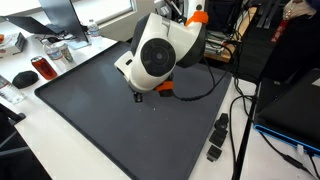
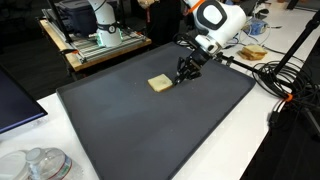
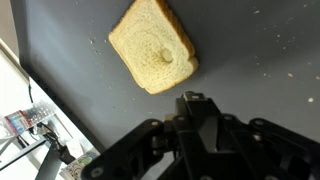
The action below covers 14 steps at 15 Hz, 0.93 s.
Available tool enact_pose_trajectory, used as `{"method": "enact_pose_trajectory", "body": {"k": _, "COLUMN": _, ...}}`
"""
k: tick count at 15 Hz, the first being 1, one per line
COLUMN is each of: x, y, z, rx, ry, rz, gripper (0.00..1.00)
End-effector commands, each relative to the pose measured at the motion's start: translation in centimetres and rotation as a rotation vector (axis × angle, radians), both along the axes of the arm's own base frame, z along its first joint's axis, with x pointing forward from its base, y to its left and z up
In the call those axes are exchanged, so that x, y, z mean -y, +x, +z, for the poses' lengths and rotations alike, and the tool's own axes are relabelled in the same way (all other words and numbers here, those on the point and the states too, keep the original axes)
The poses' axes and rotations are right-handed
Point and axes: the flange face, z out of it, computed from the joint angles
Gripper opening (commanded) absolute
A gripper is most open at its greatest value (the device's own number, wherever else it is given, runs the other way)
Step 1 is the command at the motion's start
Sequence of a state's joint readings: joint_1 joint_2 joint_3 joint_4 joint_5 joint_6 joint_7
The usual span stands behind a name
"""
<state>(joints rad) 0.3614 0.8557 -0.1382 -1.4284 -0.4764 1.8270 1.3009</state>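
The black robot gripper (image 2: 183,77) hangs low w/ its fingers together, holding nothing. The pale square slice of bread (image 2: 159,84) lies flat on the dark grey mat (image 2: 150,130), just beside it.

Slice of bread (image 2: 158,84) lying on the mat (image 2: 120,130), nearer its far edge than its near edge. Gripper (image 2: 184,77) hanging just beside the slice, toward the mat's far right corner; cables (image 2: 262,72) trailing off that edge.
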Motion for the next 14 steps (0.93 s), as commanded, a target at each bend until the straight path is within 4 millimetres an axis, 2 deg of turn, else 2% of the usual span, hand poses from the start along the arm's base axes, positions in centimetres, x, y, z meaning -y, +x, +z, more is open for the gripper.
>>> {"method": "enact_pose_trajectory", "body": {"k": 1, "x": 1.2, "y": 0.3, "z": 1.1, "rx": -0.032, "ry": 0.030, "rz": 0.023, "gripper": 0.05}}
{"method": "enact_pose_trajectory", "body": {"k": 4, "x": 2.7, "y": 0.1, "z": 1.9, "rx": -0.059, "ry": 0.103, "rz": 0.074, "gripper": 0.05}}
{"method": "enact_pose_trajectory", "body": {"k": 8, "x": 5.7, "y": 0.2, "z": 3.9, "rx": -0.055, "ry": 0.195, "rz": 0.110, "gripper": 0.05}}
{"method": "enact_pose_trajectory", "body": {"k": 14, "x": 9.9, "y": -0.4, "z": 6.2, "rx": -0.080, "ry": 0.446, "rz": 0.201, "gripper": 0.05}}
